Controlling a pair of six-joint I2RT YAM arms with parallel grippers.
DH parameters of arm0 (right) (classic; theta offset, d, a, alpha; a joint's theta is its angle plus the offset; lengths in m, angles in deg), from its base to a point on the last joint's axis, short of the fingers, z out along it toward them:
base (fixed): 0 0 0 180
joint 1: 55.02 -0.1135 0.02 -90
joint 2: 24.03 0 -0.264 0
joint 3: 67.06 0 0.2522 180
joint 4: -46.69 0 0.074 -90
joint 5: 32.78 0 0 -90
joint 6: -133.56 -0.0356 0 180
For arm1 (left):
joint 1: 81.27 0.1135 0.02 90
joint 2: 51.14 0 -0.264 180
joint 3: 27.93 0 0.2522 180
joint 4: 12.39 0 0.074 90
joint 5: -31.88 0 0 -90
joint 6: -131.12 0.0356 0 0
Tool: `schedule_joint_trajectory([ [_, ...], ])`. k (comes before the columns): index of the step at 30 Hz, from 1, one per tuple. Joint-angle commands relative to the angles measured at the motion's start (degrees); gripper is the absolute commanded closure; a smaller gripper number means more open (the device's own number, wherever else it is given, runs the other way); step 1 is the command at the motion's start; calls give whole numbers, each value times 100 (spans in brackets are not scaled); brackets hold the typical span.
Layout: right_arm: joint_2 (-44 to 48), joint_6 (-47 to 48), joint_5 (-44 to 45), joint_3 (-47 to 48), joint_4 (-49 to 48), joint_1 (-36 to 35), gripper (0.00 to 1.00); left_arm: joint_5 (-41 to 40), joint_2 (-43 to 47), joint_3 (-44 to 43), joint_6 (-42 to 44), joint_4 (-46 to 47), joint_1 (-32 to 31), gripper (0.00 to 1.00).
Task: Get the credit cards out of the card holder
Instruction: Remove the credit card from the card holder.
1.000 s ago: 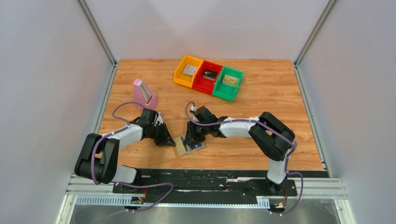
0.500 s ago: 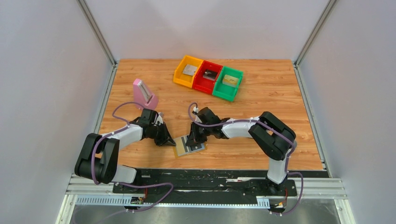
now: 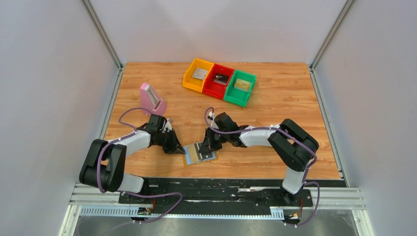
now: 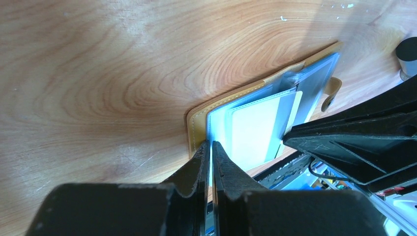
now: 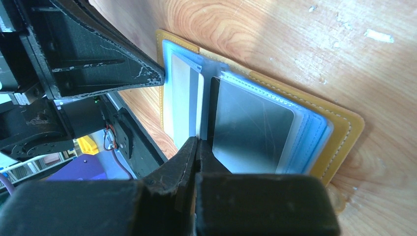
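Observation:
The card holder lies open near the table's front edge, mustard-tan outside and light blue inside. In the left wrist view the holder shows a pale card in a clear sleeve. My left gripper is shut on the holder's left blue edge; from above it sits at the holder's left side. In the right wrist view a silver-grey card with a dark edge lies on the holder. My right gripper is shut at the pale card's free edge; from above it is over the holder's top right.
Yellow, red and green bins stand at the back, each with a card inside. A pink block stands at the left, behind the left arm. The table's front edge runs just below the holder.
My right gripper and arm have shifted a little to the right, staying on the holder. The left gripper has stayed where it was, and the holder has barely moved.

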State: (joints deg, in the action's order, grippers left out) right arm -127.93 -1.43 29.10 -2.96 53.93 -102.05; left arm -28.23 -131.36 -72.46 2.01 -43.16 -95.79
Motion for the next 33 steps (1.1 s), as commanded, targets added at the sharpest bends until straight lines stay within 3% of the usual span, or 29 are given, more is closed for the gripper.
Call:
schedule_joint_trajectory([
  [1, 341, -27, -119, -141, -191, 108, 100, -311, -111, -77, 179, -31, 11, 88],
  [13, 932, 94, -251, -521, -97, 486, 100, -262, -75, -220, 221, -149, 11, 88],
  [19, 1322, 631, 160, -298, 594, 485, 100, 9, 212, -473, 200, -339, 12, 84],
  [26, 1879, 1843, 1155, 94, 1516, 375, 100, 518, 621, -1214, 117, -825, 11, 64],
  [33, 2553, 3756, 2999, -128, 1033, -492, 100, 1185, 1039, -1780, -361, -891, 11, 40],
])
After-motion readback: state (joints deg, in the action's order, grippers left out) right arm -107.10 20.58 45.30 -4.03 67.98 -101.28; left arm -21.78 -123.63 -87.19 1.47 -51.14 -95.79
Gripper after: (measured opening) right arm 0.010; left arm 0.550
